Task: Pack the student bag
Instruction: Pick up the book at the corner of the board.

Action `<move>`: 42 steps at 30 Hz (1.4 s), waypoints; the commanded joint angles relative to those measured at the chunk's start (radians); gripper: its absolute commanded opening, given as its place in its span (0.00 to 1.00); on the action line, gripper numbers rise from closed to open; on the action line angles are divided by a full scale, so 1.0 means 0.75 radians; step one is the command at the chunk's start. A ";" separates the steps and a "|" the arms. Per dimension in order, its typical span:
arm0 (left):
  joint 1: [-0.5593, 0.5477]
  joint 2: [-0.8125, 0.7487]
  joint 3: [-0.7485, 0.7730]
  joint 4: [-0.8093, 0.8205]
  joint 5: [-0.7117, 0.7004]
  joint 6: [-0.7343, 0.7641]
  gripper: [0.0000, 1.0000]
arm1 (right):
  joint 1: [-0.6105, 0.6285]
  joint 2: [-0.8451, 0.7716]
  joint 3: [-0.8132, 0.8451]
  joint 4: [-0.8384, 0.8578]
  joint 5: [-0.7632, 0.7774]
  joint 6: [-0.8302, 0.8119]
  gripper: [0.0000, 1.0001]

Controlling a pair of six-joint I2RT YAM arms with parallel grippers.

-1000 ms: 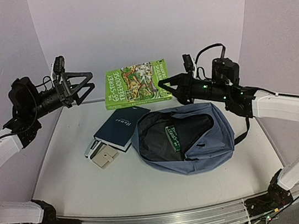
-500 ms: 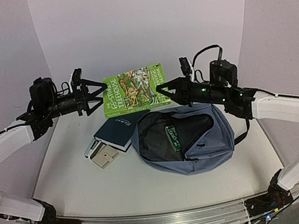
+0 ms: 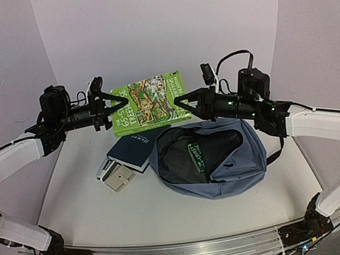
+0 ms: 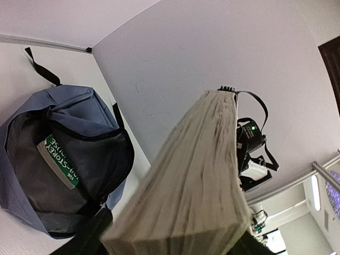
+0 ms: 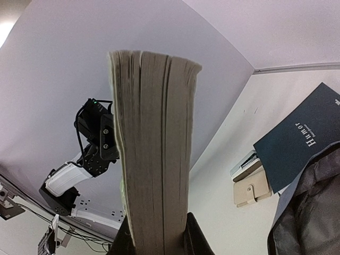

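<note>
- From the top camera, the student bag (image 3: 237, 156), a soft grey-blue cloth backpack with black zips, lies open on the white desk (image 3: 107, 219), on its right half.
- A thin book with a green and white spine (image 3: 197, 156) already sits in its dark mouth.
- The right arm holds a thick green paperback story book (image 3: 147, 102) up in the air behind the bag.
- The right hand (image 3: 182, 103) pinches its right edge. The left hand (image 3: 106, 104) is at its left edge.
- A dark blue hardback book (image 3: 136, 146) and a small beige wallet (image 3: 119, 180) wait just left of the bag.
- From the left wrist camera, the left hand (image 4: 170, 244) has a finger on each side of the green book's pages (image 4: 196, 175). It is not clear if they press yet.
- From the right wrist camera, the right hand (image 5: 159, 239) is clenched on the pages (image 5: 154, 133).
- The book could twist or drop if the two hands pull different ways, or if one lets go before the other squeezes well.
- It could also catch on the zip edge, since the bag is floppy and partly full.
</note>
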 commanded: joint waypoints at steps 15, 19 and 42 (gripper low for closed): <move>-0.003 -0.037 0.017 -0.078 -0.131 0.030 0.00 | 0.005 -0.068 0.116 -0.365 0.543 -0.261 0.82; 0.020 -0.029 -0.011 -0.132 -0.209 0.022 0.00 | -0.005 -0.111 0.146 -0.759 0.881 -0.307 0.98; 0.045 0.038 -0.113 -0.158 -0.229 -0.020 0.00 | -0.366 0.016 -0.219 -0.773 0.533 -0.332 0.73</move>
